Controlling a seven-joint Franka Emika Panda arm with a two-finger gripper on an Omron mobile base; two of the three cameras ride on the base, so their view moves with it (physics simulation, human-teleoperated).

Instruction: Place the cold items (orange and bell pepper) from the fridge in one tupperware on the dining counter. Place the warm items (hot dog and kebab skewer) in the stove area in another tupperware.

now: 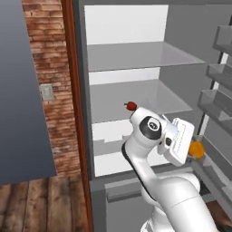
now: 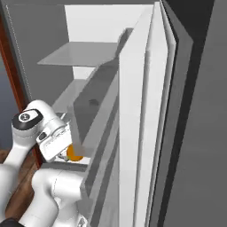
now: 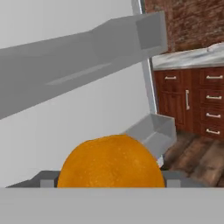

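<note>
Your pincer (image 1: 194, 149) sits at the end of the bent white arm, low on the right side of the open fridge (image 1: 136, 90), pointing toward the door side. The orange (image 3: 111, 162) lies straight ahead of it along its own axis: in the hand view the fruit fills the lower middle, dead centre, so close that it sits between the fingertips, which show on either side of it. The jaws are already pressing on the orange from either side of it; treat it as secured. From the left base view the orange (image 1: 196, 149) peeks out just beyond the hand, touching it, beside the lower door bin (image 1: 213, 167); from the right base view it (image 2: 73, 153) shows just under the hand, close to the edge of the door shelf (image 2: 95, 133). The fruit is round, so there is no long axis to line up with; what matters is that the jaws straddle its widest part and that it stays centred. The likely next step is to draw back clear of the door bins. Farther out, a small red thing with a stalk, probably the bell pepper (image 1: 130, 106), rests on the middle shelf (image 1: 140, 97), up and to the left of the hand, well apart from the orange.
</note>
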